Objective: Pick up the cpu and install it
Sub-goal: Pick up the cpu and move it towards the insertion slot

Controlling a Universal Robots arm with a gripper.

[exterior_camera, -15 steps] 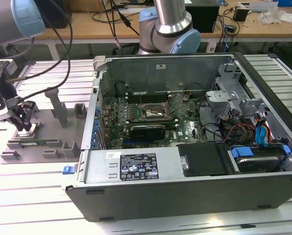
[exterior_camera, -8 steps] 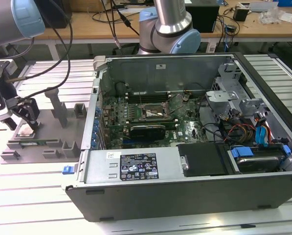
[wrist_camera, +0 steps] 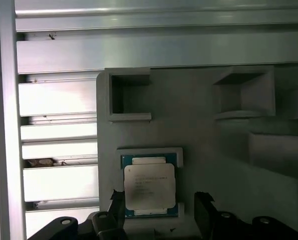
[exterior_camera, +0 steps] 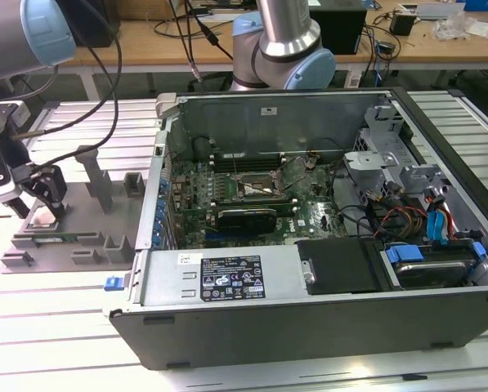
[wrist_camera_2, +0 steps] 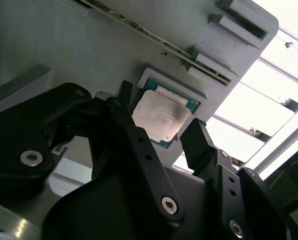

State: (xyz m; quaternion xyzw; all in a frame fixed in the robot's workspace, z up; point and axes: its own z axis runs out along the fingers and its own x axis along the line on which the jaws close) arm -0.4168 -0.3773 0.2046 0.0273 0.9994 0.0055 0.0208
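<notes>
The cpu (wrist_camera: 149, 185), a small silver-topped square chip, lies flat in a shallow pocket of the grey fixture plate (wrist_camera: 203, 135). It also shows in the second wrist view as the cpu (wrist_camera_2: 161, 117) and, at the exterior view's left, as a pale square, the cpu (exterior_camera: 43, 216). My gripper (exterior_camera: 38, 204) hangs just above it, open. In both wrist views its black fingers (wrist_camera_2: 196, 137) stand one on each side of the chip, apart from its edges. Nothing is held in the gripper (wrist_camera: 160, 199).
The open computer case (exterior_camera: 227, 278) lies in the middle of the slatted metal table (exterior_camera: 55, 327), with the motherboard socket (exterior_camera: 256, 186) inside it. Grey fixture blocks (exterior_camera: 96, 175) stand upright on the plate beside the gripper. Cables hang from the arm.
</notes>
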